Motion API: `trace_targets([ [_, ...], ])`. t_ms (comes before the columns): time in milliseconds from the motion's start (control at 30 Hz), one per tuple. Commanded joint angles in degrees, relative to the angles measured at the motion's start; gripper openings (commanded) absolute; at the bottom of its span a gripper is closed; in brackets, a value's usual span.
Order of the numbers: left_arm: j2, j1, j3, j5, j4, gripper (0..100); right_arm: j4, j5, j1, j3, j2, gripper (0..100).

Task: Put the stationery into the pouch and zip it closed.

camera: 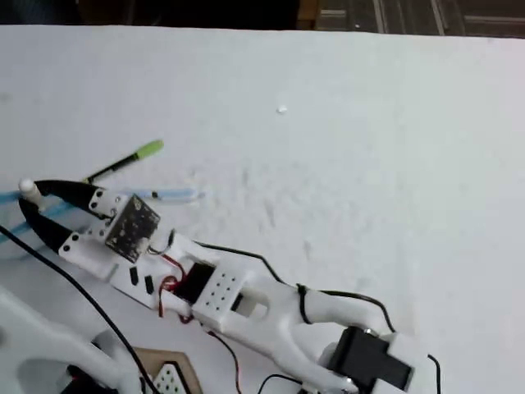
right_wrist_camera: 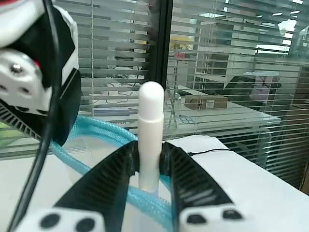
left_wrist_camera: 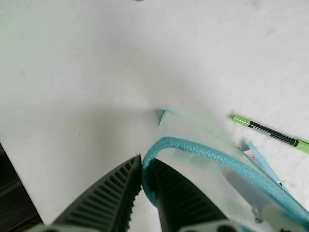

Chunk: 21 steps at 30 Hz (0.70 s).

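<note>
the pouch [left_wrist_camera: 207, 164] is cut off at the edge; its teal rim [left_wrist_camera: 193, 146] is pinched by the left gripper [left_wrist_camera: 141, 166]. three pens are counted: a white pen [right_wrist_camera: 150, 111] is clamped in the right gripper [right_wrist_camera: 149, 155], while one green pen [camera: 123, 162] and one blue pen [camera: 168, 194] are seen on the table [camera: 344, 164] near the pouch.

1. High view: the table [camera: 369, 123] is bright and evenly lit, almost washed out; beyond its far edge all is dark.
2. Faint, soft shadows lie under the arm [camera: 246, 300].
3. Left wrist view: a soft grey shadow spreads beside the pouch [left_wrist_camera: 203, 150].
4. Right wrist view: light from an indoor room enters through blinds [right_wrist_camera: 231, 48]; the white pen [right_wrist_camera: 150, 111] shines, and the right gripper [right_wrist_camera: 148, 149] looks dark.
</note>
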<state>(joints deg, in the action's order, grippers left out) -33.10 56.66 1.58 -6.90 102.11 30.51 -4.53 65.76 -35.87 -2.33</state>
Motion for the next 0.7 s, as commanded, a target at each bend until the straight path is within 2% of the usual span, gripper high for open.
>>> trace_targets([
  [0, 0.66, -0.04, -0.26, 0.18, 0.18, 2, -1.27, -0.62, -0.48, 0.0, 0.92, 1.7],
  [433, 0.66, -0.31, -0.26, 0.18, 0.18, 2, -1.45, -0.79, -0.66, 1.41, 0.4, 3.2],
  [500, 0.66, -0.31, -0.26, 0.18, 0.18, 2, -1.45, -0.79, -0.66, 1.41, 0.4, 12.0],
  [600, 0.66, -0.31, -0.26, 0.18, 0.18, 2, -3.47, -0.79, -0.48, 1.49, 0.31, 33.4],
  [667, 0.66, -0.31, -0.26, 0.18, 0.18, 2, -5.85, -0.44, -0.4, 1.41, -1.01, 40.2],
])
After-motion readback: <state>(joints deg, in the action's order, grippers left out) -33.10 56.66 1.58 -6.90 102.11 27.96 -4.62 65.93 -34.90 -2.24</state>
